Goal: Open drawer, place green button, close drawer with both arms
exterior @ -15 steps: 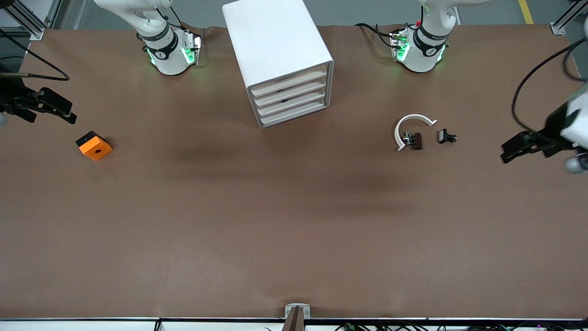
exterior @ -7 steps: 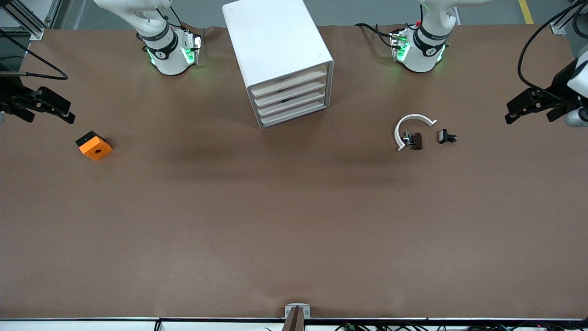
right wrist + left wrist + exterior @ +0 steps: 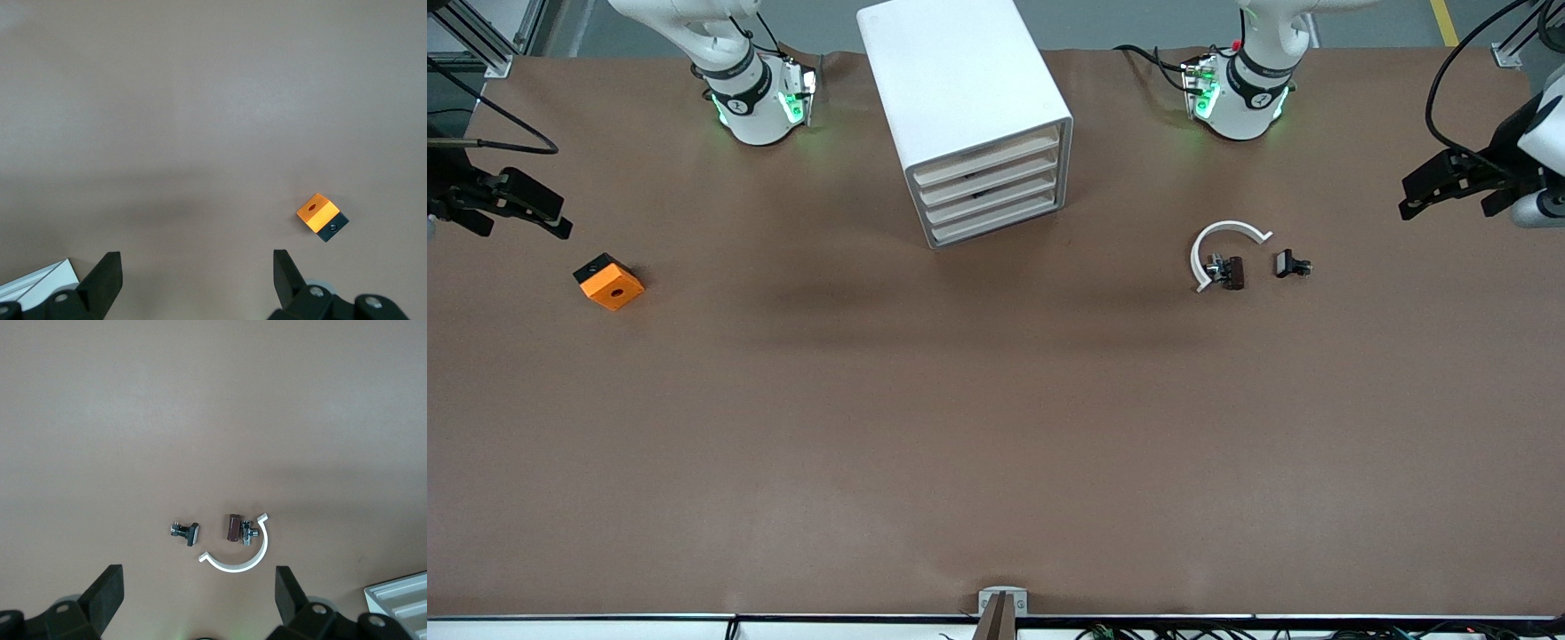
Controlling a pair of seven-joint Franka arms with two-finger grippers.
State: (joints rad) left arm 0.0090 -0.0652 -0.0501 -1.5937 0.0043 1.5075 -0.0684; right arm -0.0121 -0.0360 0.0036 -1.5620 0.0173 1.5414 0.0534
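Both pincers hang spread wide and empty. The left pincer (image 3: 1430, 189) is over the left arm's end of the counter (image 3: 996, 427). The right pincer (image 3: 523, 212) is over the right arm's end, high above the counter near the orange block (image 3: 609, 282).

The cabinet (image 3: 951, 80) stands between the two arm bases. Its four fronts face the front camera, turned slightly toward the left arm's end. Every drawer (image 3: 989, 180) looks pushed in, so I judge that nothing has started.

The relation that matters is which arm takes the button. My best candidate is the small dark part (image 3: 1291, 264), lying on the counter between the cabinet and the left pincer. It sits just beside a white C-shaped clip (image 3: 1225, 233) and a brown part with metal fittings (image 3: 1230, 272). It is much nearer the left arm, which leaves the drawer pull to the right arm.

In the left wrist view the dark part (image 3: 185, 532) lies with its long axis roughly across the gap between the fingers (image 3: 107, 593), so I would probably turn the wrist before closing.

I cannot make out a green cap on any part, so my pick of the button is uncertain. A dark speck (image 3: 975, 191) shows on the middle fronts. I cannot tell whether it is a handle or a gap.
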